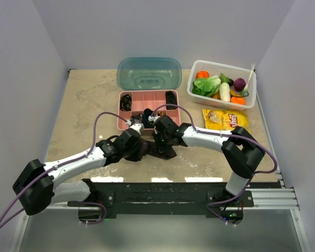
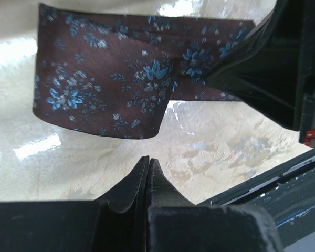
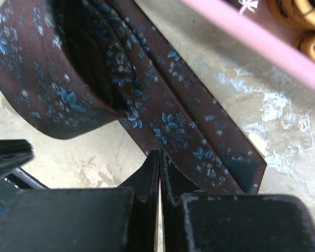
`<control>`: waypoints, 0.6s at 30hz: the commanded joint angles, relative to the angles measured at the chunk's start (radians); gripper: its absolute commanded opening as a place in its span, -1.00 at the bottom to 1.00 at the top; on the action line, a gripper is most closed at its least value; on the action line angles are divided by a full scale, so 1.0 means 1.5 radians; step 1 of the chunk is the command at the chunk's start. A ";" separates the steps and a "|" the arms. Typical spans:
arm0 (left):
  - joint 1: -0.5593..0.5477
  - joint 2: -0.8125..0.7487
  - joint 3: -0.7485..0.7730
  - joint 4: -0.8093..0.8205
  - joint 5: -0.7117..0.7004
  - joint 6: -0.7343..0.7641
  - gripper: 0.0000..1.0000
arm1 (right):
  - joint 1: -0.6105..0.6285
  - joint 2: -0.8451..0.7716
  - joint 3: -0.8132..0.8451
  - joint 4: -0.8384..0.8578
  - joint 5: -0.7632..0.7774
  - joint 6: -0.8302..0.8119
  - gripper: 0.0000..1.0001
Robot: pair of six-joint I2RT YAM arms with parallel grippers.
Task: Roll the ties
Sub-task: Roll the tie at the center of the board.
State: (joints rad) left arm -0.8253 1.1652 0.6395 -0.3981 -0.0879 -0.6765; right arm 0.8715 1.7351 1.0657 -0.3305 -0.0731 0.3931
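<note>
left tool point(image 2: 148, 164): fingers pressed together, nothing between them. the brown-maroon tie point(image 2: 110, 84) with the blue flower print lies just ahead of its tips, folded into a loose loop, a strip of bare tabletop point(image 2: 199, 152) between tips and fabric. ahead and to the right of it the other arm's tool sits over the tie's strip.

right tool point(image 3: 159, 157): fingers also pressed together, tips right at the edge of the tie's flat run. can't tell if any fabric is nipped. from this tool the rolled loop is ahead-left, and the flat tail runs off to its right and ends in a point beside the fingers. the pink tray point(image 3: 252, 39) wall crosses ahead-right of it, with gold coils point(image 3: 296, 13) inside.

from overhead both tools meet over the tie, just on the near side of the tray. black coils point(image 1: 125, 101) sit in the tray's far-left compartment and another dark coil in the far-right one. the teal lid point(image 1: 149, 73) lies past the tray. a white basket point(image 1: 197, 92) of vegetables and a yellow snack bag point(image 1: 226, 119) are off to the right of the right tool, well apart from the tie.
</note>
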 commanded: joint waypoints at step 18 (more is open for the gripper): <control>0.001 0.136 0.033 0.109 -0.099 0.027 -1.00 | 0.004 0.055 -0.011 0.039 -0.024 -0.002 -1.00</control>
State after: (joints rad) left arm -0.8257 1.3815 0.6418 -0.2760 -0.1596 -0.6579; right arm 0.8715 1.7947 1.0653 -0.2802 -0.0925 0.4007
